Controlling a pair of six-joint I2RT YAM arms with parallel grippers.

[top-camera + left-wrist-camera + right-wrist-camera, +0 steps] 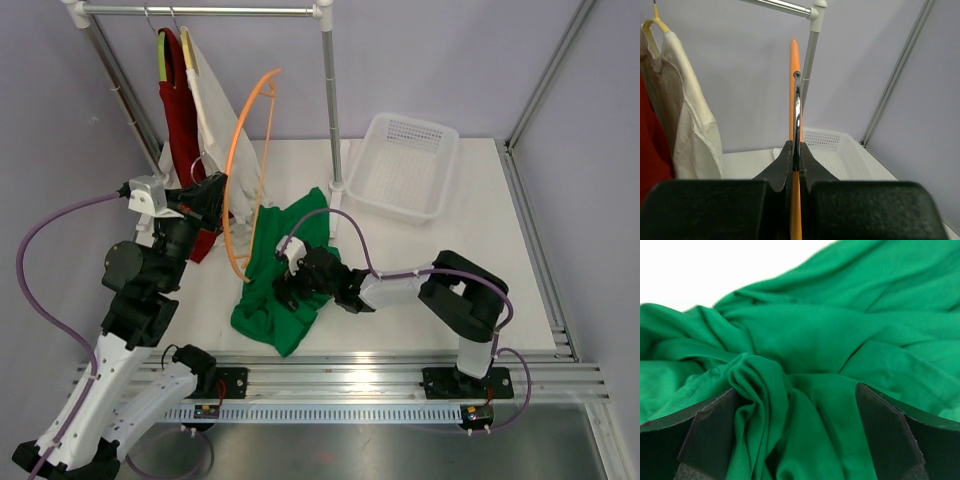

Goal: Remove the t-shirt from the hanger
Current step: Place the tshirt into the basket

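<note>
Two grippers: the right gripper (288, 287) sits low on the cloth near the front of the white table (450, 260). The left gripper (212, 190) is raised at the left.
Right gripper state: its jaws are spread wide and its pads (710, 435) press into the fabric. A raised fold stands between them, not pinched.
Shirt: the crumpled green jersey t-shirt (270, 320) lies in a heap on the table, under the right gripper.
Handling: it looks light, limp and stretchy, so it will likely drag and sag rather than lift whole. A thick bunched fold looks like the surest hold; a single layer may slip.
Left gripper state: it is clamped tight on the thin orange loop-shaped hanger (793, 90).
Hanger: it tilts upward. Its lower end meets the shirt's left edge, and I cannot tell whether it is still threaded through.
Beyond: a dark red garment (178, 110) and a cream garment (210, 110) hang on the metal rail (200, 10).
Far right: a white perforated plastic basket (405, 165) stands on the table.
</note>
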